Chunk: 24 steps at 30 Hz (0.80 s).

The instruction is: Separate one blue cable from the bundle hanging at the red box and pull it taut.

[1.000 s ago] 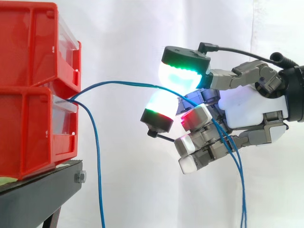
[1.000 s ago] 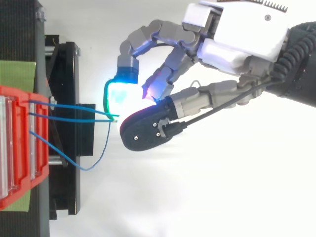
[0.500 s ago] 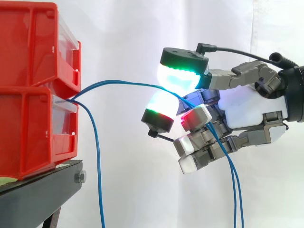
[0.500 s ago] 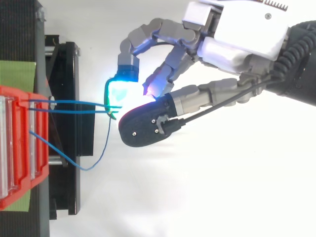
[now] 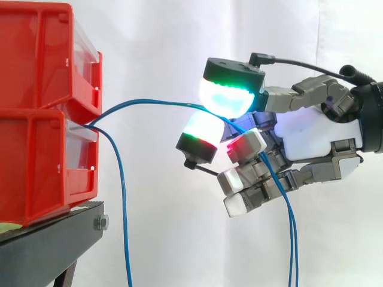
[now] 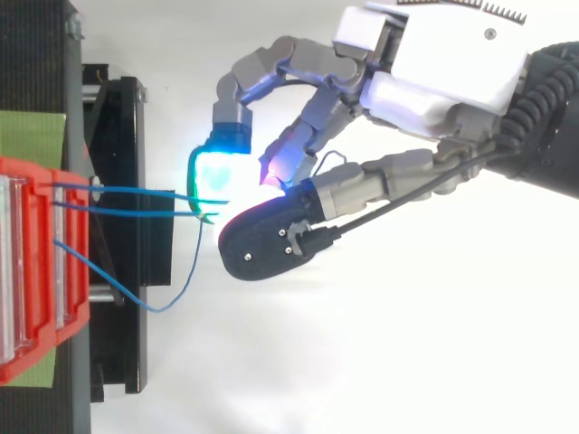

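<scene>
Robot hand [image 5: 317, 137] pinches two blue cables [image 5: 149, 102] right of the red box [image 5: 36, 161]; the strands have spread slightly, but none is yet separated or taut.

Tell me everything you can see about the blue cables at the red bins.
The blue cables are thin, smooth and flexible, like insulated wire. Three strands come out of the gap between the two stacked red bins. Two run side by side in a shallow arc to the hand, where two glowing pads pinch them. Past the pads they pass behind one fingertip, drop in front of the lower fingers and hang below the view's lower edge. They sag slightly and are not taut. The third strand hangs loose beside the bins.
</scene>
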Each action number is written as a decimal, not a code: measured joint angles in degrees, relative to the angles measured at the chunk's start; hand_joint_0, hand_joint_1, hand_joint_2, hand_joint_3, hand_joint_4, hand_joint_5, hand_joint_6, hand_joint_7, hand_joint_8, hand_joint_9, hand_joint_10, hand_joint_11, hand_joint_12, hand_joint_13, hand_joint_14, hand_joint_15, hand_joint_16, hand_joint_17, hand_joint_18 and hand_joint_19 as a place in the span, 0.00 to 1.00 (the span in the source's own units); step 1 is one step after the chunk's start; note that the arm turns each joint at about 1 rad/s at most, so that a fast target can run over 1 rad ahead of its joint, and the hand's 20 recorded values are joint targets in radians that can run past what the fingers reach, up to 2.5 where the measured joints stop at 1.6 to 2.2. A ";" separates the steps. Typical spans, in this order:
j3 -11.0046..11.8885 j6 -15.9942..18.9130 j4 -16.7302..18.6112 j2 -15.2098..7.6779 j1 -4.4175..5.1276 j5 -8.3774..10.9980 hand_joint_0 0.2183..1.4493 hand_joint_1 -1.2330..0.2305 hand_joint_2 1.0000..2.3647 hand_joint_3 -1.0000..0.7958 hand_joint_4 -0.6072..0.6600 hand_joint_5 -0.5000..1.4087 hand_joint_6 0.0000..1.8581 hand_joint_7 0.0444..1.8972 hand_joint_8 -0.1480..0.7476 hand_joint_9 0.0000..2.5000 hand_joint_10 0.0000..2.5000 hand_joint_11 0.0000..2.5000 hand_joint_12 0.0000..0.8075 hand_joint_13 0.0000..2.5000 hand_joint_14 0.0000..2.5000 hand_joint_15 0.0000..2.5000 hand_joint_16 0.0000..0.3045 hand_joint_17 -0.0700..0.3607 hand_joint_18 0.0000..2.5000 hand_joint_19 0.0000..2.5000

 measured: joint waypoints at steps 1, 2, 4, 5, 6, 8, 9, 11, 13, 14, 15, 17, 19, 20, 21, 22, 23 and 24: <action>0.00 -0.02 0.15 0.00 0.02 0.08 0.39 0.22 0.00 0.28 0.55 0.16 0.51 0.49 0.54 0.47 0.01 0.42 0.41 0.44 0.01 0.32 0.14 0.38 0.31 0.18; 0.01 -0.04 0.41 0.00 0.04 0.18 0.38 0.22 0.00 0.28 0.55 0.16 0.51 0.49 0.53 0.47 0.01 0.42 0.42 0.44 0.01 0.32 0.14 0.38 0.31 0.18; 0.00 -0.06 0.77 0.00 0.07 0.30 0.34 0.22 0.00 0.28 0.55 0.16 0.51 0.50 0.54 0.47 0.01 0.42 0.41 0.44 0.01 0.32 0.14 0.38 0.31 0.19; 0.00 -0.07 0.95 0.00 0.07 0.36 0.30 0.22 0.00 0.28 0.56 0.16 0.51 0.50 0.55 0.48 0.01 0.41 0.42 0.44 0.01 0.32 0.14 0.38 0.31 0.19; 0.00 -0.08 1.04 0.00 0.08 0.40 0.29 0.23 0.00 0.28 0.56 0.16 0.51 0.50 0.56 0.48 0.01 0.42 0.43 0.45 0.01 0.32 0.14 0.39 0.31 0.19; 0.00 -0.08 1.15 0.00 0.09 0.45 0.26 0.24 0.00 0.28 0.56 0.17 0.51 0.49 0.56 0.49 0.01 0.41 0.43 0.45 0.01 0.32 0.14 0.39 0.31 0.19; 0.00 -0.06 1.17 0.00 0.11 0.45 0.26 0.24 0.00 0.28 0.56 0.17 0.51 0.49 0.56 0.49 0.01 0.41 0.44 0.45 0.01 0.32 0.14 0.39 0.31 0.19; -0.01 0.02 1.16 -0.01 0.14 0.46 0.25 0.24 0.00 0.28 0.57 0.17 0.51 0.49 0.56 0.49 0.01 0.41 0.44 0.45 0.01 0.32 0.15 0.40 0.31 0.19; -0.01 0.29 1.14 0.00 0.15 0.38 0.25 0.24 0.00 0.28 0.57 0.17 0.51 0.48 0.57 0.49 0.01 0.41 0.45 0.45 0.01 0.31 0.15 0.40 0.32 0.19; -0.01 0.44 1.13 -0.01 0.15 0.33 0.25 0.25 0.00 0.28 0.57 0.17 0.51 0.48 0.57 0.49 0.01 0.41 0.44 0.45 0.01 0.32 0.15 0.40 0.32 0.19; -0.01 0.67 1.12 -0.01 0.15 0.29 0.25 0.27 0.00 0.28 0.57 0.17 0.51 0.48 0.57 0.49 0.01 0.41 0.44 0.45 0.01 0.31 0.15 0.40 0.32 0.19; -0.01 1.03 1.06 -0.01 0.16 0.25 0.28 0.33 0.00 0.28 0.57 0.17 0.50 0.49 0.57 0.49 0.01 0.40 0.44 0.45 0.01 0.31 0.14 0.39 0.31 0.20; -0.01 1.37 0.92 0.00 0.16 0.23 0.32 0.36 0.00 0.28 0.56 0.17 0.50 0.50 0.56 0.50 0.01 0.40 0.43 0.45 0.01 0.32 0.14 0.38 0.31 0.20; -0.01 1.49 0.85 0.01 0.16 0.23 0.35 0.35 0.00 0.28 0.55 0.17 0.50 0.52 0.56 0.50 0.01 0.40 0.43 0.45 0.01 0.32 0.14 0.38 0.31 0.20; -0.01 1.55 0.82 0.01 0.17 0.21 0.35 0.34 0.00 0.28 0.54 0.17 0.50 0.53 0.56 0.50 0.01 0.40 0.43 0.45 0.01 0.32 0.14 0.38 0.31 0.20; -0.01 1.59 0.80 0.00 0.17 0.19 0.36 0.33 0.00 0.28 0.54 0.17 0.50 0.54 0.56 0.49 0.01 0.40 0.43 0.45 0.01 0.31 0.14 0.38 0.31 0.20; -0.01 1.62 0.78 0.00 0.17 0.18 0.37 0.32 0.00 0.30 0.53 0.17 0.50 0.55 0.56 0.49 0.01 0.41 0.43 0.45 0.01 0.31 0.14 0.38 0.31 0.20; -0.01 1.64 0.78 0.00 0.18 0.16 0.37 0.31 0.00 0.31 0.52 0.17 0.50 0.55 0.56 0.49 0.01 0.41 0.43 0.45 0.01 0.31 0.14 0.38 0.31 0.20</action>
